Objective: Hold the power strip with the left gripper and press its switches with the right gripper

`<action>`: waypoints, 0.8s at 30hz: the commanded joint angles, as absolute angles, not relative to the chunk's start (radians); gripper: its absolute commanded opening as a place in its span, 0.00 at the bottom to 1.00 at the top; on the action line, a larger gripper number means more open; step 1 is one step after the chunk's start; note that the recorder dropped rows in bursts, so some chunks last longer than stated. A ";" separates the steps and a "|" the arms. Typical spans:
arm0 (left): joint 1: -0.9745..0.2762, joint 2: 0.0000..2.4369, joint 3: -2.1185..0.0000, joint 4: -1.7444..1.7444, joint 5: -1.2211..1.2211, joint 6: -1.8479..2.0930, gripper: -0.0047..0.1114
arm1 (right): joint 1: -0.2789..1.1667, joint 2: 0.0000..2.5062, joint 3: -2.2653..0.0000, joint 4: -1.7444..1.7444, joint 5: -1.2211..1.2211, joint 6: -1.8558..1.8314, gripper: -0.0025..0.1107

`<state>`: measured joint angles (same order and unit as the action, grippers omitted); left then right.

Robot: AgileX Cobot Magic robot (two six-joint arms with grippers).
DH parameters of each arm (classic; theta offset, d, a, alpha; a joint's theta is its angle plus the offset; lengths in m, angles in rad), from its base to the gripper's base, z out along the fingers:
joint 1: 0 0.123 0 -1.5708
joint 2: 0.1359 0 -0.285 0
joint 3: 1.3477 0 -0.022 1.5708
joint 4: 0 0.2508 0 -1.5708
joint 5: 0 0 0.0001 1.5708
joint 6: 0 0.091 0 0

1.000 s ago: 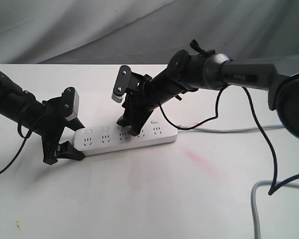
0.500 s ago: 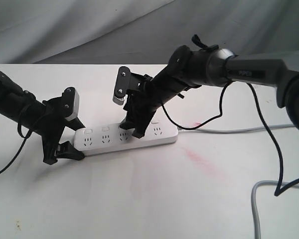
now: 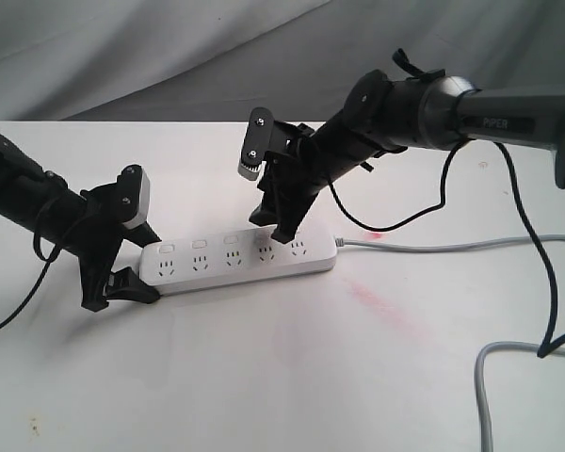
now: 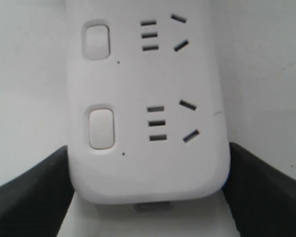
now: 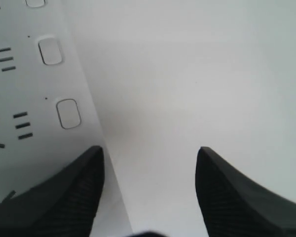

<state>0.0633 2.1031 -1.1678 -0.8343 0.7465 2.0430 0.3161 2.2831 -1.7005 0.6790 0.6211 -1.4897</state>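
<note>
White power strip (image 3: 235,269) lies flat, lengthwise left-right, cord (image 3: 433,248) exiting right.

You can read one marking only: the word "PIPER", printed in light capital letters on the dark tube (image 3: 508,122) of the arm that carries the right gripper (image 3: 271,228). You see it in the exterior view. The lettering runs along the tube's length and starts just beside the arm's rounded joint housing.
</note>
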 commanded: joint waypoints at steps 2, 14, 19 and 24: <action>0.054 2.122 -1.158 -0.758 0.704 2.074 0.45 | 0.311 2.291 -1.695 0.687 0.617 -1.483 0.48; 0.054 2.122 -1.158 -0.758 0.704 2.076 0.45 | 0.311 2.321 -1.693 0.691 0.648 -1.483 0.48; 0.054 2.122 -1.158 -0.758 0.704 2.076 0.45 | 0.309 2.321 -1.693 0.691 0.648 -1.488 0.48; 0.054 2.122 -1.158 -0.758 0.704 2.074 0.45 | 0.300 2.332 -1.693 0.672 0.659 -1.488 0.48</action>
